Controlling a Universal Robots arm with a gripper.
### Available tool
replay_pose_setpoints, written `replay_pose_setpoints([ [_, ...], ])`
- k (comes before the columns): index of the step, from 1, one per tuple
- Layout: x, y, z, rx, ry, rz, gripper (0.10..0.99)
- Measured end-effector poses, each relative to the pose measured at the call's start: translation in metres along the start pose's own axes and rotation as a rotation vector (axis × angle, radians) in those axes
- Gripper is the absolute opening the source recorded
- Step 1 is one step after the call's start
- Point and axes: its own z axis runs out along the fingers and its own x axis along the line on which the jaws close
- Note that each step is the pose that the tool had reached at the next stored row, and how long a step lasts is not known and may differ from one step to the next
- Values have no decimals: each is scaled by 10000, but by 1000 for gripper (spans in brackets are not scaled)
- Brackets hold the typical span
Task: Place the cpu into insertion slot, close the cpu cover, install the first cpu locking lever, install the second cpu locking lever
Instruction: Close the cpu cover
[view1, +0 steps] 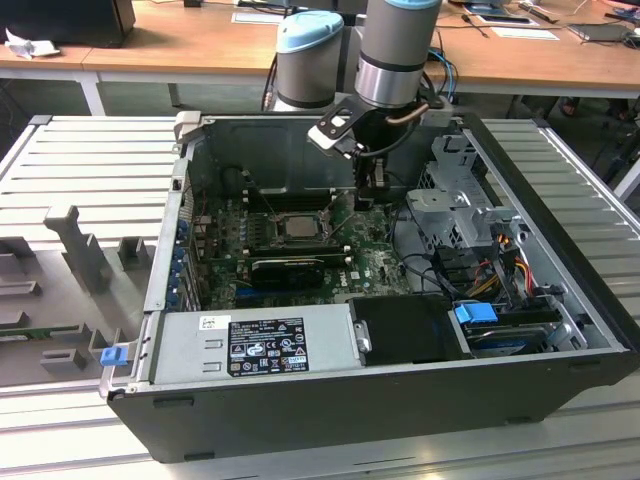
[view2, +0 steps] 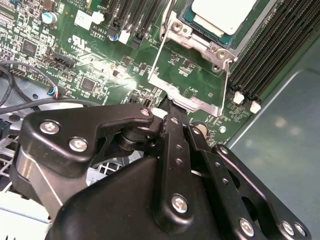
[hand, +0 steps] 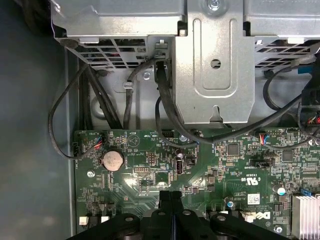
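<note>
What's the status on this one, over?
Gripper shut, tips at raised cover. Chip seated in socket, cover not closed over it. Black cables beside gripper, off the socket.

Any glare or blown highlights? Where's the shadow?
Second wrist view: cpu top blown white, glare patch on the green board beside the cpu cover. First wrist view: milder hotspot on the board near the gripper. Exterior view: even light, case interior in soft shadow.

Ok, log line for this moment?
cpu: seated in insertion slot | cpu cover: open | end effector: shut, at its edge
</note>
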Motion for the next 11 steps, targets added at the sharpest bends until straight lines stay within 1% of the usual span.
replay_pose_setpoints([
  [11,-1,-59,1,0,0,1,106],
])
